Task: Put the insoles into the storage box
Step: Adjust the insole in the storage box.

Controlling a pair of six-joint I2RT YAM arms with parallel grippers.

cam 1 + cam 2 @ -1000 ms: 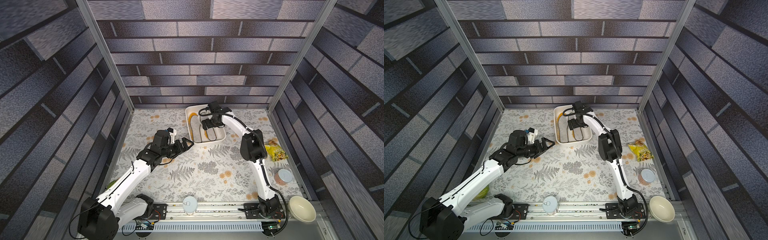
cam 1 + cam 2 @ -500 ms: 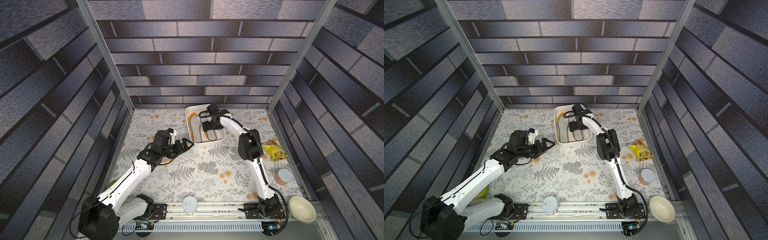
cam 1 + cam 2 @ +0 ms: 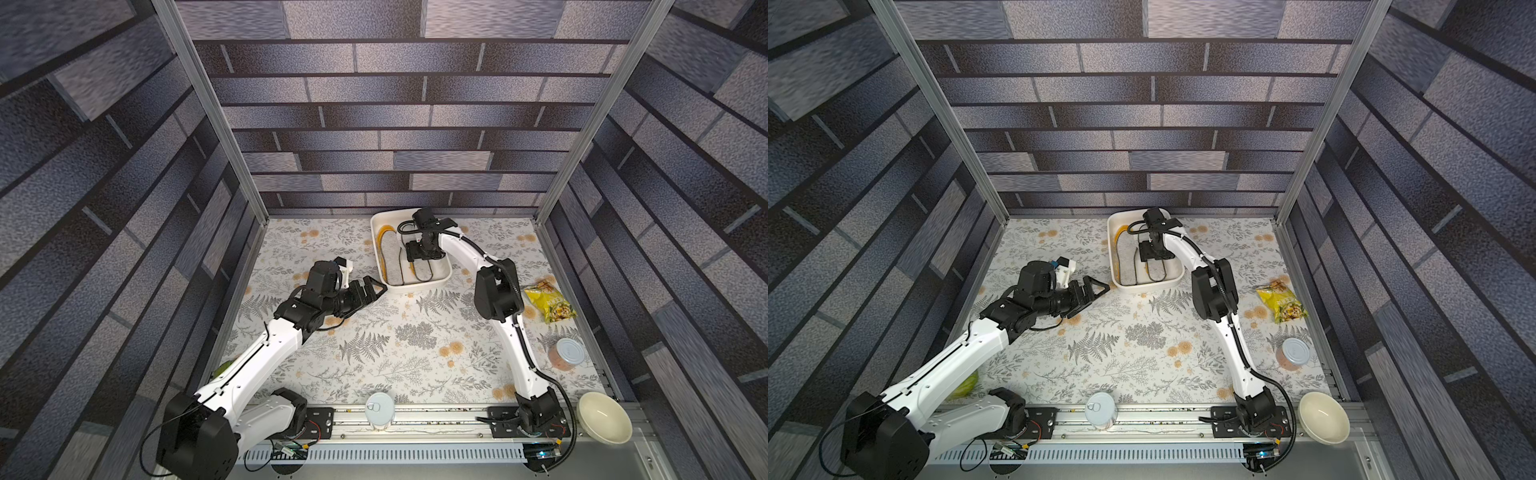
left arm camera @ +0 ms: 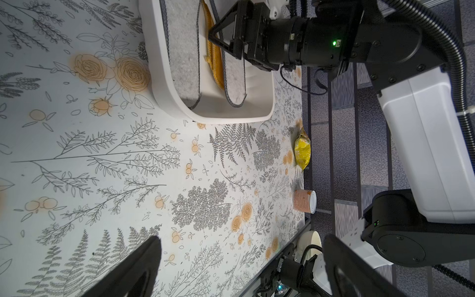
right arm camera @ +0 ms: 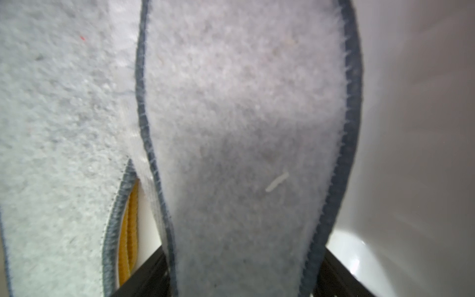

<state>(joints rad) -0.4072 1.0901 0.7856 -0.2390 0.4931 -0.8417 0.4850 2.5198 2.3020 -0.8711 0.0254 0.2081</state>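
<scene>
The white storage box [image 3: 415, 286] [image 3: 1145, 286] stands at the back of the table. Two grey felt insoles [image 3: 390, 253] [image 3: 424, 272] lie in it on top of orange insoles [image 3: 381, 243]. My right gripper [image 3: 420, 261] [image 5: 244, 277] reaches down into the box, open. One black finger [image 5: 144, 277] stands at each long edge of a grey insole [image 5: 244, 128]. The other grey insole [image 5: 64, 102] and an orange edge [image 5: 129, 231] lie beside it. My left gripper [image 3: 374, 287] [image 4: 241, 241] hovers open and empty over the mat, just outside the box's near left corner [image 4: 164, 77].
A yellow snack bag [image 3: 550, 301] and a lidded can [image 3: 567, 353] lie along the right wall. Another can [image 3: 379, 409] stands at the front rail, with a cream bowl [image 3: 602, 419] at the front right. Something green [image 3: 222, 368] shows under the left arm.
My right gripper has moved slightly lower inside the box. The left arm has stayed where it was.
</scene>
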